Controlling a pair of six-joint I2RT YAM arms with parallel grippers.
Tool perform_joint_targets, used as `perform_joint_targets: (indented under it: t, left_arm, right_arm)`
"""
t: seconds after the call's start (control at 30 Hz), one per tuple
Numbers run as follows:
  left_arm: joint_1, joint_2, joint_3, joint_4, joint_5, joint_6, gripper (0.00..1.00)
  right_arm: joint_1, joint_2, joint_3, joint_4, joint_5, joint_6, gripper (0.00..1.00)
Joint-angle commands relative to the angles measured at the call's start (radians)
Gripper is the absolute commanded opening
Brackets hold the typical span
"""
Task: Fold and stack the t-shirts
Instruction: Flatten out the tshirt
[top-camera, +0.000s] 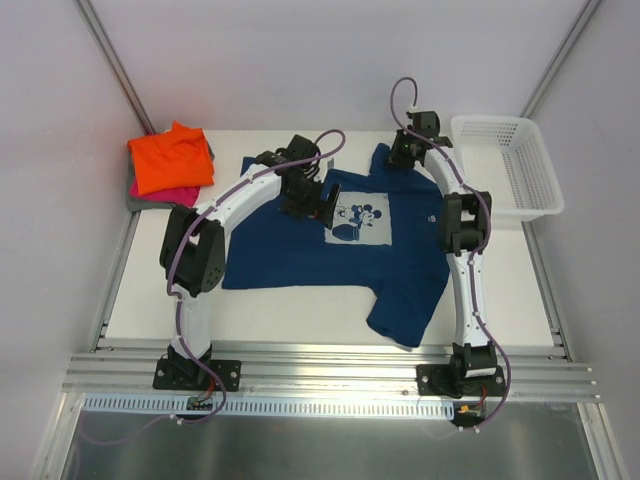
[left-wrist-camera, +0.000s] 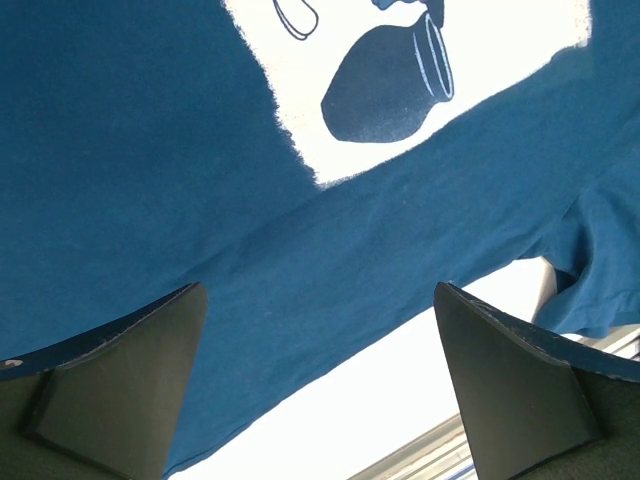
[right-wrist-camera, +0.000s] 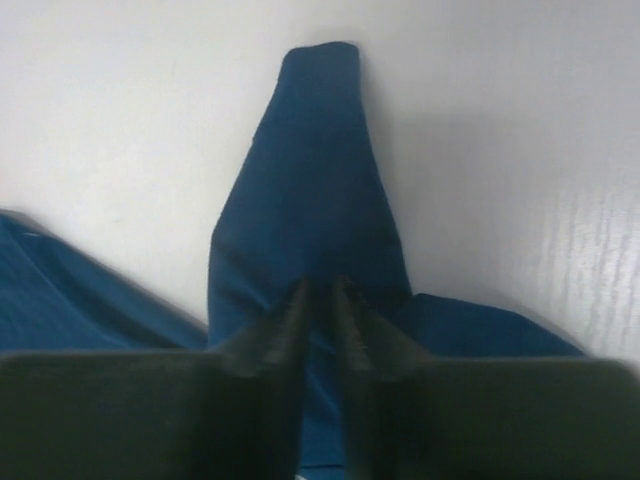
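The navy t-shirt lies spread on the white table, its pale cartoon-mouse print facing up. My left gripper hovers over the shirt just left of the print, jaws wide open and empty. In the left wrist view the navy cloth and the print lie below it. My right gripper is at the shirt's far right sleeve. In the right wrist view it is shut on a pinched-up fold of the navy sleeve. Folded orange, pink and grey tees are stacked at the far left.
A white lattice basket stands at the far right of the table. An aluminium rail runs along the near edge by the arm bases. The shirt's near right sleeve reaches toward that rail.
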Motion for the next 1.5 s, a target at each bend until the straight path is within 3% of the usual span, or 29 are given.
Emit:
perform_joint_targets:
  t: [0.0, 0.03, 0.37, 0.53, 0.57, 0.6, 0.67, 0.7, 0.73, 0.87, 1.13, 1.23, 1.47]
  left_arm:
    - [-0.006, -0.077, -0.006, -0.015, -0.025, 0.023, 0.99]
    - [-0.006, -0.079, -0.005, -0.015, -0.023, 0.023, 0.99]
    - [-0.006, -0.086, -0.012, -0.015, -0.023, 0.023, 0.99]
    - [-0.008, -0.092, -0.022, -0.015, -0.028, 0.023, 0.99]
    - [-0.008, -0.091, -0.022, -0.015, -0.029, 0.023, 0.99]
    - [-0.008, -0.089, -0.020, -0.015, -0.034, 0.024, 0.99]
    - [-0.008, -0.083, -0.011, -0.015, -0.054, 0.023, 0.99]
    - [-0.008, -0.082, -0.006, -0.015, -0.078, 0.018, 0.99]
    - [-0.008, -0.079, -0.002, -0.015, -0.118, 0.018, 0.99]
    - [0.006, -0.037, 0.052, -0.015, -0.175, 0.030, 0.99]
    - [0.081, 0.068, 0.115, -0.019, -0.078, -0.003, 0.99]
    - [0.115, 0.130, 0.180, -0.027, -0.034, -0.003, 0.99]
    - [0.197, 0.253, 0.247, -0.033, 0.054, -0.005, 0.99]
  right_arm:
    - [-0.013, -0.008, 0.044, -0.029, 0.017, 0.013, 0.11]
    - [-0.015, -0.008, 0.046, -0.034, 0.034, 0.011, 0.01]
    - [-0.059, 0.027, 0.178, 0.064, 0.227, -0.144, 0.01]
    - [-0.075, 0.026, 0.202, 0.069, 0.256, -0.179, 0.16]
    - [-0.079, 0.020, 0.198, 0.064, 0.258, -0.179, 0.20]
    - [-0.079, 0.007, 0.192, 0.055, 0.256, -0.180, 0.41]
    - [-0.079, -0.041, 0.149, 0.020, 0.241, -0.158, 0.64]
    - [-0.078, -0.065, 0.121, 0.011, 0.202, -0.145, 0.94]
    - [-0.079, -0.086, 0.094, -0.003, 0.172, -0.131, 0.97]
    - [-0.055, -0.216, -0.053, -0.058, 0.059, -0.104, 0.97]
    - [0.004, -0.453, -0.218, -0.118, 0.031, -0.085, 0.97]
    - [0.030, -0.531, -0.369, -0.163, -0.023, -0.023, 0.97]
    - [0.057, -0.560, -0.653, -0.167, -0.116, 0.051, 0.97]
